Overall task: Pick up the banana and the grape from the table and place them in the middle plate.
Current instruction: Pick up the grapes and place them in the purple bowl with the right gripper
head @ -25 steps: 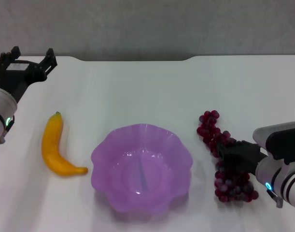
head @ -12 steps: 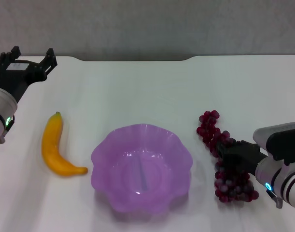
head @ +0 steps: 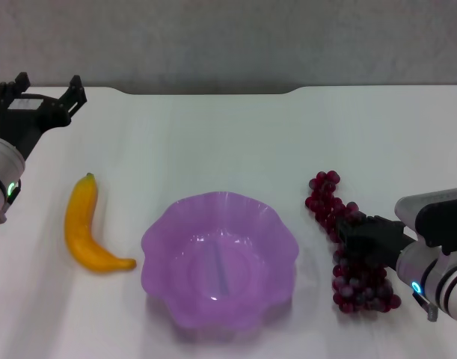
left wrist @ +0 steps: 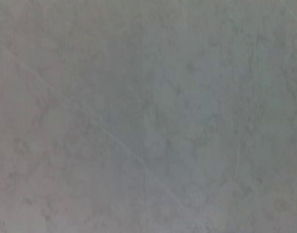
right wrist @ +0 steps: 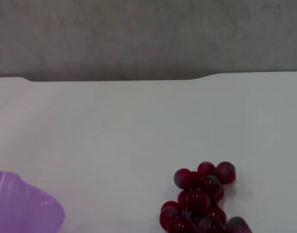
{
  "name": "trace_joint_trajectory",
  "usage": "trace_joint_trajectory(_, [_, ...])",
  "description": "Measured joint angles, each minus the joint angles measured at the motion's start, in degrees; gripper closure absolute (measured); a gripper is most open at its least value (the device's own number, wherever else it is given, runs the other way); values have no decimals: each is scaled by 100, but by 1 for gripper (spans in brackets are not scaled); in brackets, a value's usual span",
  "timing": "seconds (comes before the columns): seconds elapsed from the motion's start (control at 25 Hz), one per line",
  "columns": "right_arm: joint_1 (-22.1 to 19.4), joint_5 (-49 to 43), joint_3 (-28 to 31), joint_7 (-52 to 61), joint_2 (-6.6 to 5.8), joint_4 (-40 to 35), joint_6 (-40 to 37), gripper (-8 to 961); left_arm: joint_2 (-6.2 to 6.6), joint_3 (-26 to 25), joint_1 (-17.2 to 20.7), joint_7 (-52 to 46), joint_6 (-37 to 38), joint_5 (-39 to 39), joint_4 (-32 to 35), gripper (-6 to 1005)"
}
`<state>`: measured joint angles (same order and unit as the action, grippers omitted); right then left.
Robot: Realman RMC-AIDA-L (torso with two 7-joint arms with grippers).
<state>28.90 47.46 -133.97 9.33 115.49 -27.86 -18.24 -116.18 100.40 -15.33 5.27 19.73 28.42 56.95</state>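
lying lower right, the grape [head: 346, 250] runs top to bottom under the right gripper [head: 363, 241], grip unclear; left gripper [head: 41, 96] open, upper left.

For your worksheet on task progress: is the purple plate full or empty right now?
Empty. The plate shows only its bare purple floor; the banana lies on the table beside it, the grape on the other side.

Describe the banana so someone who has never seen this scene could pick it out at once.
Start from the purple middle plate near the front of the white table. On the robot's left of it, apart from its rim, lies the banana. It is the only yellow, smooth, curved thing; the grape on the other side is a dark red bunch.
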Motion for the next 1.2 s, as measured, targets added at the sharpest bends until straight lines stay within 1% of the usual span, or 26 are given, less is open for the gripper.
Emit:
trace_joint_trajectory(0.36, [-11, 7, 156, 32, -12, 135, -142, 619, 7, -30, 20, 0, 15, -1, -31, 118])
trace_joint_trajectory(0.72, [-33, -13, 115, 34, -13, 288, -421, 629, 1, -7, 17, 0, 33, 0, -51, 117])
trace_joint_trajectory(0.96, [-53, -52, 87, 12, -12, 329, -829, 634, -1, -9, 12, 0, 33, 6, -53, 118])
trace_joint_trajectory(1.2, [-51, -18, 135, 12, -15, 437, -995, 638, 1, 4, 6, 0, 17, 6, -58, 118])
